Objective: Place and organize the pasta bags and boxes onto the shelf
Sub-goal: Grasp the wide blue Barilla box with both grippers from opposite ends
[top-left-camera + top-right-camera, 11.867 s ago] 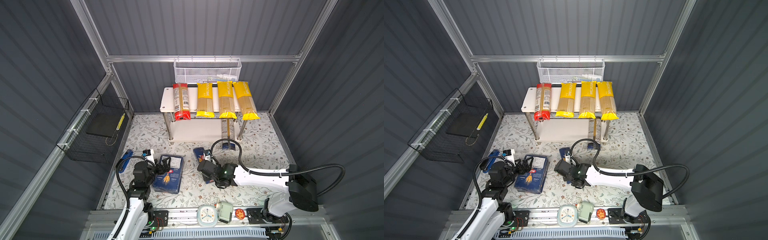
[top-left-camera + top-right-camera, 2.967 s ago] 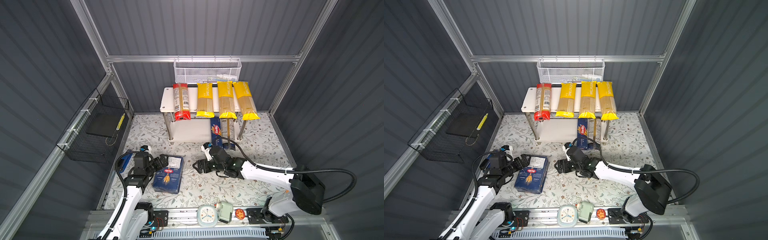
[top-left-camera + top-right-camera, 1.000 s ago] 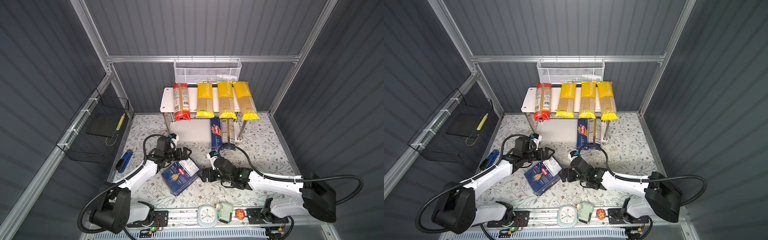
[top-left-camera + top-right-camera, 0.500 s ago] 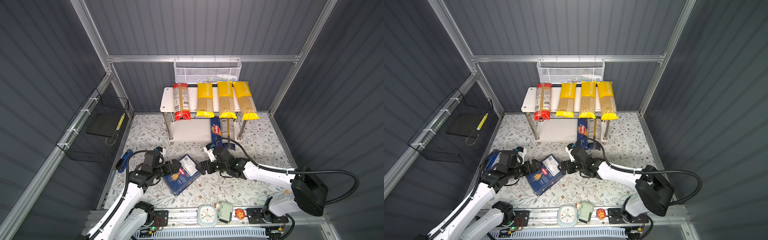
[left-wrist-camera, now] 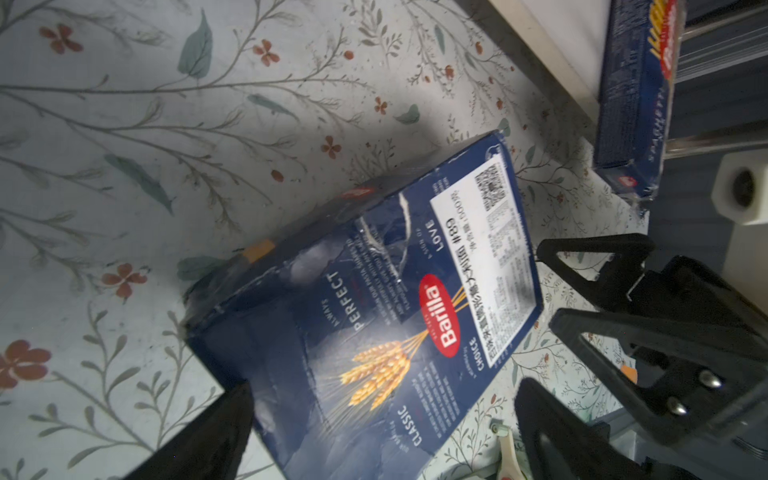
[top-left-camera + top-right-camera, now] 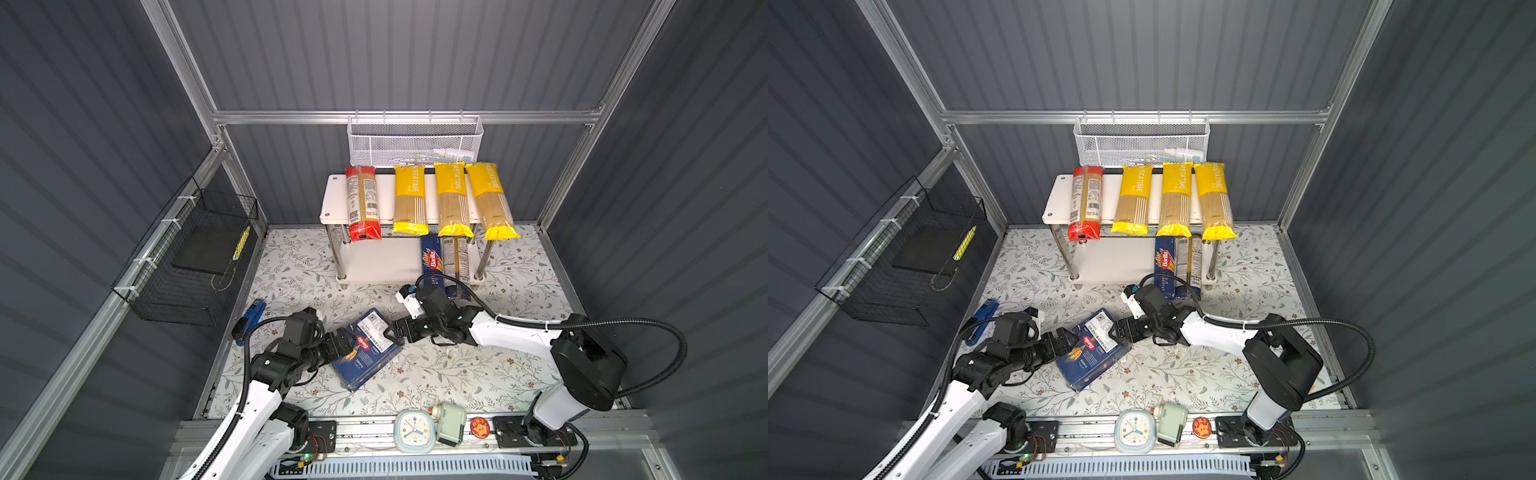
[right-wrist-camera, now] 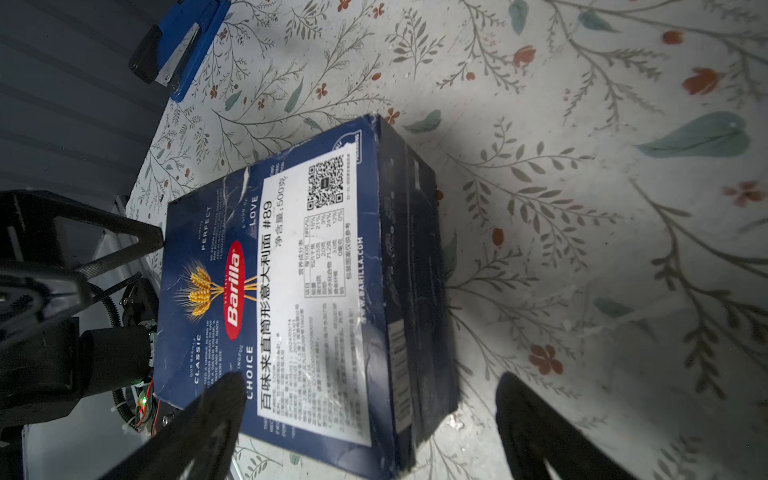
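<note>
While the flat dark-blue cardboard Barilla carton (image 6: pixel 366 353) lies unshelved, left gripper (image 6: pixel 347 338) and right gripper (image 6: pixel 392 332) flank it, both agape and empty; next likely needs a clamp.

Two dark blue pasta boxes: one wide box (image 6: pixel 366 360) at lower centre, one narrow box (image 6: pixel 432 259) at mid-frame. Five pasta bags: three yellow bags (image 6: pixel 410 199) (image 6: pixel 452 199) (image 6: pixel 490 203), one red-ended bag (image 6: pixel 363 203) and one clear dark-ended bag (image 6: pixel 455 257). One white shelf (image 6: pixel 332 199). Two baskets: a white mesh basket (image 6: pixel 415 143) and a black wire basket (image 6: pixel 187 266). One blue stapler (image 6: pixel 249 320). One clock (image 6: pixel 413 430).
</note>
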### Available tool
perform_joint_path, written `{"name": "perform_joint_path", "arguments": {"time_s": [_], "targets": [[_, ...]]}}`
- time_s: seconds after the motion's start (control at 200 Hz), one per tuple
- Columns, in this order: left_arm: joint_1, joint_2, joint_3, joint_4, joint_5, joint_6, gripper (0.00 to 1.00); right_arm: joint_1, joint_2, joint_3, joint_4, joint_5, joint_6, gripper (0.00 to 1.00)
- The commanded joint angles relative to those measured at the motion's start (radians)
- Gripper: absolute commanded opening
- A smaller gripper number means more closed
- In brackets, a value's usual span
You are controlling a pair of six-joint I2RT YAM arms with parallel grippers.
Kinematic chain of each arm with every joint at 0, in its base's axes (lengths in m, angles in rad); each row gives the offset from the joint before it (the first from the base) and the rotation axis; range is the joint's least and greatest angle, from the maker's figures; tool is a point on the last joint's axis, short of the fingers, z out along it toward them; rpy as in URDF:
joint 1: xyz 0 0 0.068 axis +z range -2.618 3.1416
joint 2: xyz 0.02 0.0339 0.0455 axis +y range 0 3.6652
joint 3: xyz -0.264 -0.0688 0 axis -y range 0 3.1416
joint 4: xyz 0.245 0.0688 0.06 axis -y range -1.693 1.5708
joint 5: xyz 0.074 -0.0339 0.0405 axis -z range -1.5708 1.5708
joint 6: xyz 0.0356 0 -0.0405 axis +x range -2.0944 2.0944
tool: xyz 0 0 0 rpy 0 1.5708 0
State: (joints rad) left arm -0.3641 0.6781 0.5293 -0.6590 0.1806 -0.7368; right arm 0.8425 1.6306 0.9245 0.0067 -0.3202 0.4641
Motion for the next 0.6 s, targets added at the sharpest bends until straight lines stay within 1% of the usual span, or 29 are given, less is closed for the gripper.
{"name": "perform_joint_path", "arguments": {"time_s": [0.0,0.135,0.245,0.315,0.355,0.49,0.59], "targets": [[0.000,-0.036,-0.024,-0.067,-0.041,-0.060,0.99,-0.001,0.018,0.021,0.027,-0.054,0.008,0.95],[0.000,-0.043,-0.038,-0.084,-0.032,-0.065,0.99,-0.002,0.043,0.017,0.061,-0.070,0.023,0.95],[-0.001,-0.038,-0.085,-0.012,0.044,-0.085,0.99,0.000,0.071,0.022,0.082,-0.092,0.032,0.95],[-0.001,-0.048,-0.117,0.049,0.113,-0.093,0.99,0.000,0.081,0.021,0.088,-0.098,0.039,0.95],[-0.002,-0.061,-0.130,0.067,0.129,-0.102,0.99,0.000,0.079,0.014,0.101,-0.098,0.044,0.95],[-0.003,-0.118,-0.143,0.021,0.106,-0.092,0.99,0.001,0.071,-0.010,0.131,-0.088,0.059,0.93],[-0.001,-0.146,-0.161,0.011,0.093,-0.105,0.99,0.001,0.071,-0.029,0.167,-0.105,0.075,0.92]]}}
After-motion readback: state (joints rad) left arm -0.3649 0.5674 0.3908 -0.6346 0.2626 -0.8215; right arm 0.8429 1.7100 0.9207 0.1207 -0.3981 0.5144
